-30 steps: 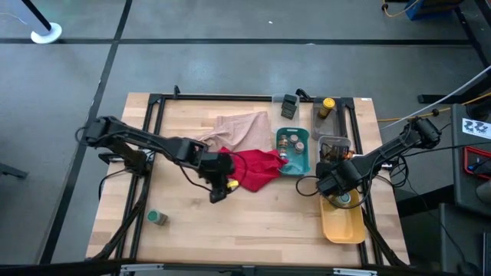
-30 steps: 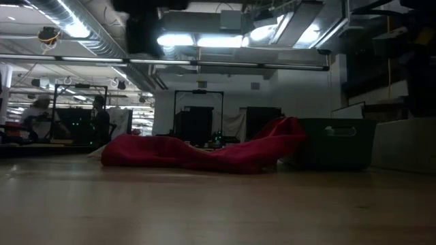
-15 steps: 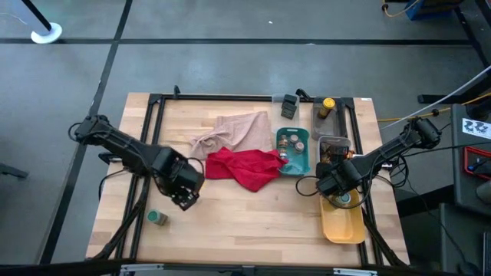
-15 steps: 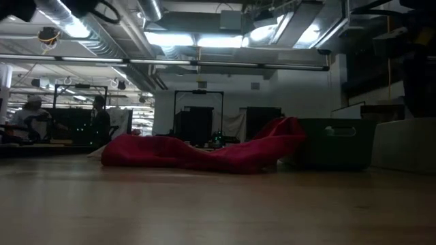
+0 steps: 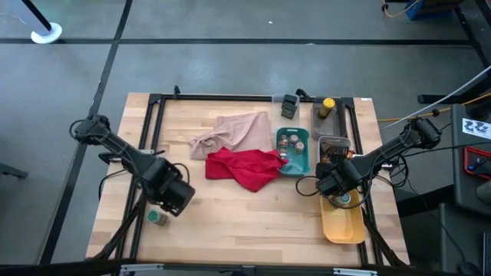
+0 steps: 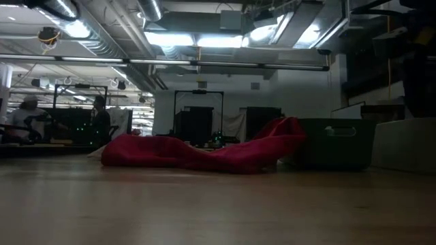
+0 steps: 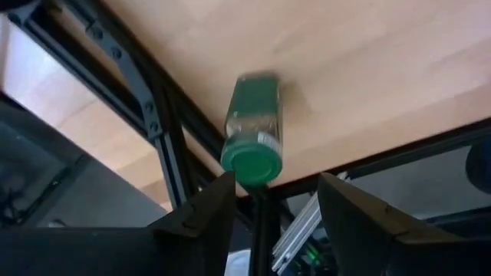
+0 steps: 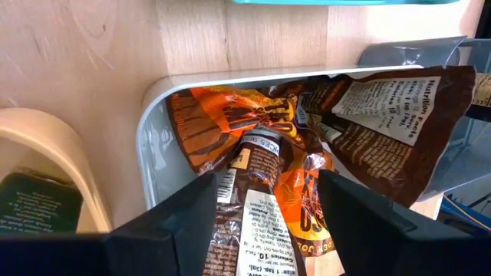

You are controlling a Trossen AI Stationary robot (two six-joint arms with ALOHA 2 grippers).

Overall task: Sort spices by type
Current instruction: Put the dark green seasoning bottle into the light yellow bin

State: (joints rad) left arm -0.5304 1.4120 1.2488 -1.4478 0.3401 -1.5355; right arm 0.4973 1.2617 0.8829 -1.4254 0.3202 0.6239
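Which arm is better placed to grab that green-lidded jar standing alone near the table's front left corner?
Left. The left gripper hovers open right beside the green-lidded jar. The right gripper is across the table, over the clear tray of sachets.

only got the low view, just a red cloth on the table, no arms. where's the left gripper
Observer: The left gripper hangs over the table's left side, well clear of the cloth, right beside a green-lidded jar.
Operator: jar upright?
Observer: Yes, it stands upright near the table's edge, with its lid pointing up.
Operator: and the right arm
Observer: The right gripper is open over the table's right side, facing a clear tray that holds brown-orange sachets.
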